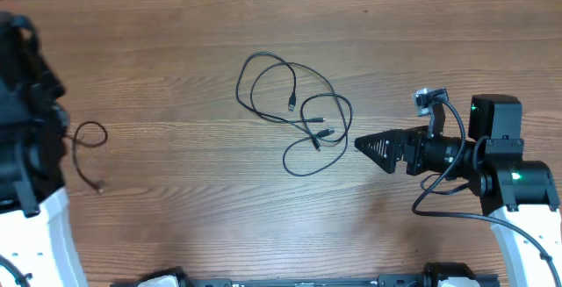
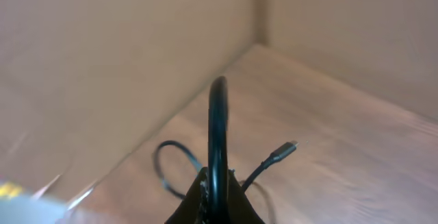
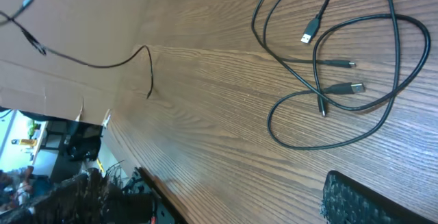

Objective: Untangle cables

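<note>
Left gripper (image 2: 217, 186) pinches one thin black cable (image 2: 217, 121); right gripper (image 1: 367, 145) gapes empty near looped cables (image 1: 299, 111).

The left arm (image 1: 26, 120) is bunched up at the table's 9 o'clock edge. The left gripper (image 2: 216, 195) is pinched tight on a thin black cable (image 2: 217, 128). Over at 3 o'clock, the right arm (image 1: 509, 177) reaches toward 9 o'clock. The right gripper (image 1: 360, 144) is spread wide and holds nothing. Both fingers show in its wrist view.
</note>
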Robot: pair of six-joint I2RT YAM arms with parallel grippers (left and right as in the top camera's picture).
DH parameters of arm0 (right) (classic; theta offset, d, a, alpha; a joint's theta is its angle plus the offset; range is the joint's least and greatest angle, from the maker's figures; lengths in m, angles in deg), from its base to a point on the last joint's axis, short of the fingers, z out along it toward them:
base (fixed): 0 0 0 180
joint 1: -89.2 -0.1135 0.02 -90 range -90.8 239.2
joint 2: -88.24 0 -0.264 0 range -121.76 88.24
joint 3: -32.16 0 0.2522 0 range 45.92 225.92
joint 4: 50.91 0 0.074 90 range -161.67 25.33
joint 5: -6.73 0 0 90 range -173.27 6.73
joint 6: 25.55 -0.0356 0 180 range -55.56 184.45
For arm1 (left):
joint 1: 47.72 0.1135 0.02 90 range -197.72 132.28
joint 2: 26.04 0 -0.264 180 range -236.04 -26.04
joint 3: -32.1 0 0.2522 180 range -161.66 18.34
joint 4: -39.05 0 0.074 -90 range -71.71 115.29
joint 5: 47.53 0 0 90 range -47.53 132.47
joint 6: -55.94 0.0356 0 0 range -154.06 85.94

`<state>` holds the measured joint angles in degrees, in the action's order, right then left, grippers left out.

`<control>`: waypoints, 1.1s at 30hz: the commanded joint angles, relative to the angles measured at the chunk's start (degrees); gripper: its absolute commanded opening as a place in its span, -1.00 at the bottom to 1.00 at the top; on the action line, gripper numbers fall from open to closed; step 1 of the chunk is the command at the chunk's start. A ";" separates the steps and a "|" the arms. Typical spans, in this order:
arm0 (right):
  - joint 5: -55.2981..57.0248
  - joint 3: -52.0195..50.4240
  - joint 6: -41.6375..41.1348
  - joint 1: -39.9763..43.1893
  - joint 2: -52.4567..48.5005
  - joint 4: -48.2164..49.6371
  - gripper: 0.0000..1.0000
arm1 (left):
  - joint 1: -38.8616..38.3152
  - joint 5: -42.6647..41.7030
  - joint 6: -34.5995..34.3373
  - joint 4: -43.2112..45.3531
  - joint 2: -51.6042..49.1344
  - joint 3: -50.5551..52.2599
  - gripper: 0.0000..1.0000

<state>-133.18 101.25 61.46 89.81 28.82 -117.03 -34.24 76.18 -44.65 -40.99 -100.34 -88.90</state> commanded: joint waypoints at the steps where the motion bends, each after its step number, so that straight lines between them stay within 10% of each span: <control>1: 0.37 1.31 0.26 -0.22 0.20 0.22 1.00 | 8.50 1.18 -3.19 -1.46 0.52 -0.59 -0.91; 18: 0.37 1.31 0.26 -0.22 0.20 0.87 1.00 | 32.41 -0.09 -2.67 1.88 -0.31 -0.59 -0.92; 33: 0.81 1.31 0.24 -0.22 0.15 0.79 1.00 | 33.79 -10.56 -5.29 -2.93 -9.84 -0.50 -0.92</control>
<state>-132.77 101.25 61.46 89.81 28.82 -116.57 -0.69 68.66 -48.56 -45.01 -108.25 -88.90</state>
